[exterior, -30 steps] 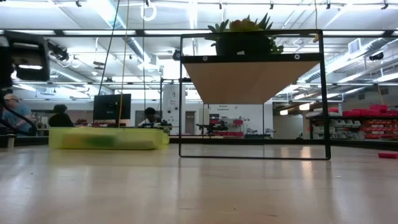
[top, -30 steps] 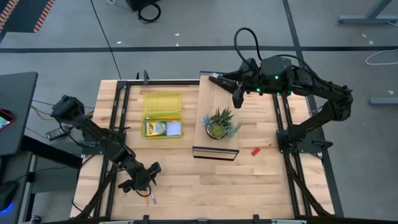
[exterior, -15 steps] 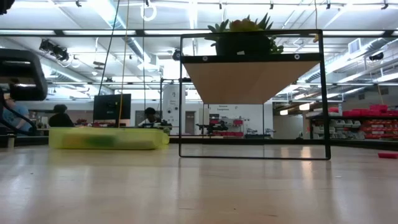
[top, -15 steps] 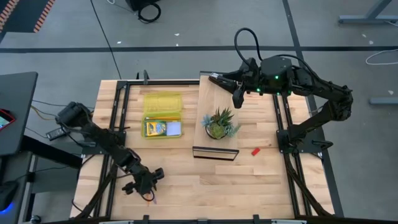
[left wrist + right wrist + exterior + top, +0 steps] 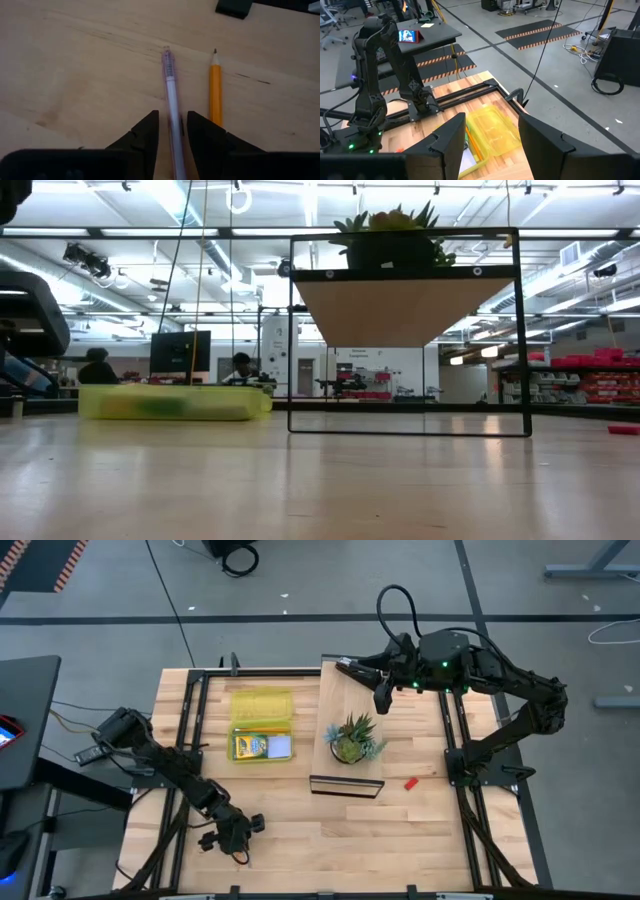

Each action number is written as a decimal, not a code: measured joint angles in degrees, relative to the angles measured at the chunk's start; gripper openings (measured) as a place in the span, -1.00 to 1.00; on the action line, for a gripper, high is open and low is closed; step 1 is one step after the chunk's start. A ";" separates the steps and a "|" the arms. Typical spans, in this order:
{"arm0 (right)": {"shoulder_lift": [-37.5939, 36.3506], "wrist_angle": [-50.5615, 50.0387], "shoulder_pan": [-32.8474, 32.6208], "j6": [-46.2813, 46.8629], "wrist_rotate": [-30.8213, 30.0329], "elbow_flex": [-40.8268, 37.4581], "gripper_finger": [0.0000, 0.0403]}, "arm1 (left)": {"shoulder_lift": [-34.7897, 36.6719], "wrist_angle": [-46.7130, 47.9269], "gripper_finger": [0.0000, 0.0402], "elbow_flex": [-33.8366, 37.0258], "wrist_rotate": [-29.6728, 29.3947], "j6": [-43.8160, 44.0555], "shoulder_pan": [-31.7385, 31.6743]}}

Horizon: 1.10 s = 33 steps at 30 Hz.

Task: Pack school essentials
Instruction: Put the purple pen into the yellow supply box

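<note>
Near the table's near-left corner my left gripper (image 5: pixel 240 843) points steeply down at the tabletop. In the left wrist view (image 5: pixel 173 127) its fingers stand close on either side of a thin pale pink pencil (image 5: pixel 170 85), a sliver of table showing on each side. An orange pencil (image 5: pixel 215 87) lies flat beside it. The open yellow-green case (image 5: pixel 262 725) holds the crayon box (image 5: pixel 250 746) and the pale blue pad (image 5: pixel 280 746). A tiny red block (image 5: pixel 410 783) lies right of centre. My right gripper (image 5: pixel 490 137) hangs open, high over the table's far middle.
A green spiky potted plant (image 5: pixel 352 738) stands on a wooden board in a black frame (image 5: pixel 346 783) at the table's middle. Black rails (image 5: pixel 190 740) run along the left and right sides. Bare wood lies between the frame and the near edge.
My left gripper has come down toward the table and a little toward its near edge, rolling slightly, and now covers the two pencils in the high view. The pencils have stayed where they lay.
</note>
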State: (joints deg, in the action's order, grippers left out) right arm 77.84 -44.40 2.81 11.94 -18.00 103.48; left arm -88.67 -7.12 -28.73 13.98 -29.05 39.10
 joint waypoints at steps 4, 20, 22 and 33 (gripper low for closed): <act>0.00 0.00 0.00 -0.14 0.00 0.01 -0.06 | -0.45 -0.37 -0.58 -0.02 0.27 -0.12 -0.05; 0.00 0.00 0.00 -0.59 0.02 0.00 -0.06 | -0.40 0.00 -0.92 0.00 0.54 -0.25 -0.09; 0.00 0.00 0.00 -0.59 0.02 0.00 -0.06 | -0.39 0.04 -0.92 -0.02 0.51 -0.17 -0.09; 0.00 0.00 0.00 -0.33 0.04 0.00 -0.06 | 3.99 9.07 -0.92 -5.27 -2.99 -0.32 -0.84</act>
State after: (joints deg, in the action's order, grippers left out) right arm 77.84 -44.40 2.81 11.61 -17.96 103.48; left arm -84.68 1.95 -34.00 10.99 -29.37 38.26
